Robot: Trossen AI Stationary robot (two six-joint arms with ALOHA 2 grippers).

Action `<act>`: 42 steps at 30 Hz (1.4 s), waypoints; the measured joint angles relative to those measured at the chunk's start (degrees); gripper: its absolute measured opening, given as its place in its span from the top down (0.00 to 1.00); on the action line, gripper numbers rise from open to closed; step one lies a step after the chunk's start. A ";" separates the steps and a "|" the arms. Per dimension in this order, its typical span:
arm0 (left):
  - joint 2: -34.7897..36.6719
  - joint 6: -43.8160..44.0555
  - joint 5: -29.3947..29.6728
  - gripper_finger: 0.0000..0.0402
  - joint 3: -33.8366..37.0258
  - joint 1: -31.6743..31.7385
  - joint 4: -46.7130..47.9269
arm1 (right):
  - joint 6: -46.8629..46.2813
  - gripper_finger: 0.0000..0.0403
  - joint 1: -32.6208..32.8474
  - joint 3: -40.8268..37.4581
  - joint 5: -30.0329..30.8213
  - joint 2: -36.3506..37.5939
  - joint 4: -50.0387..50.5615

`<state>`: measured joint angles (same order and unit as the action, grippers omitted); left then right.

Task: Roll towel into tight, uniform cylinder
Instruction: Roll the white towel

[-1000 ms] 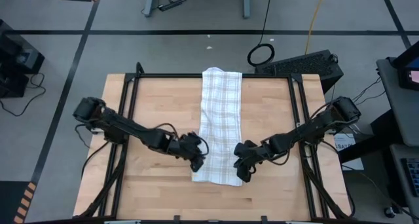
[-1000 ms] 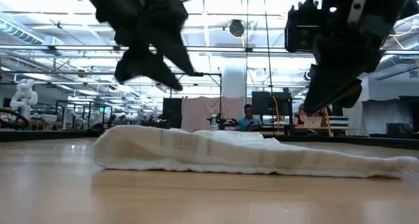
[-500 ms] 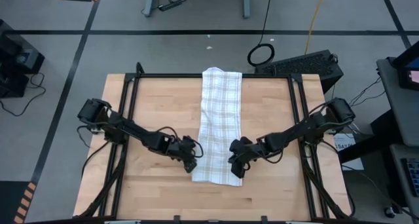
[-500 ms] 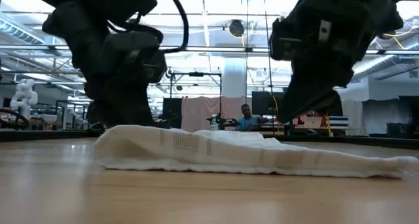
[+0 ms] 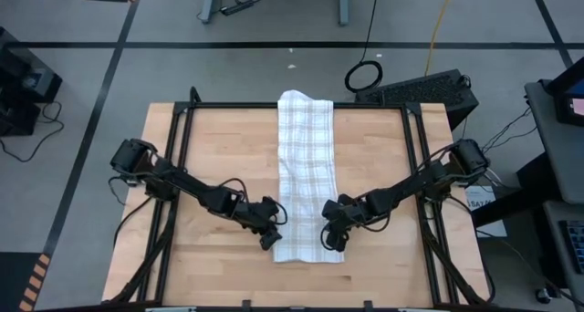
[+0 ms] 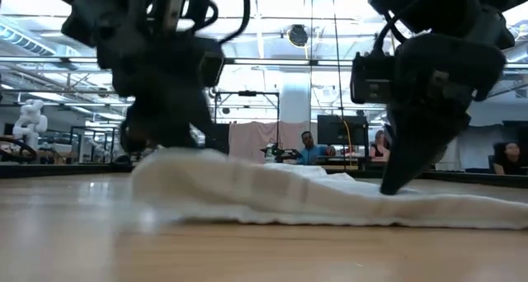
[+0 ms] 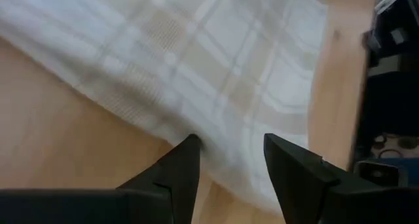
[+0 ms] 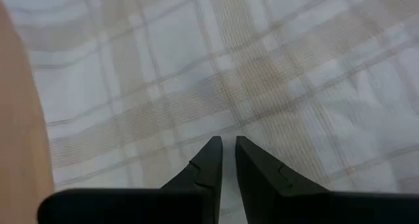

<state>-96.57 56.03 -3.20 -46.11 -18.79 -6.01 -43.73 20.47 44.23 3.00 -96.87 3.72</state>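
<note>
High view is showing the wooden table [image 5: 219, 139] with the towel [image 5: 306, 157] lying as a long folded strip down its middle, far end at the far edge — no rolled part is showing yet, so I'd say the rolling is only just beginning and nearly all of it is left. Both arms are working at the near end. Left gripper [image 5: 267, 240] is sitting at the strip's near left corner, fingers spread with the cloth edge between them. Right gripper [image 5: 334, 242] is pressing on the near right part, fingers nearly together — not pinching cloth.
</note>
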 joint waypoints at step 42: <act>7.26 -17.27 10.34 0.56 -18.63 0.13 23.04 | 15.52 0.90 5.49 0.22 -1.51 26.30 16.39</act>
<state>-89.32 38.76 7.14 -64.74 -18.66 17.03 -28.21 25.96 44.45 1.49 -70.57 20.10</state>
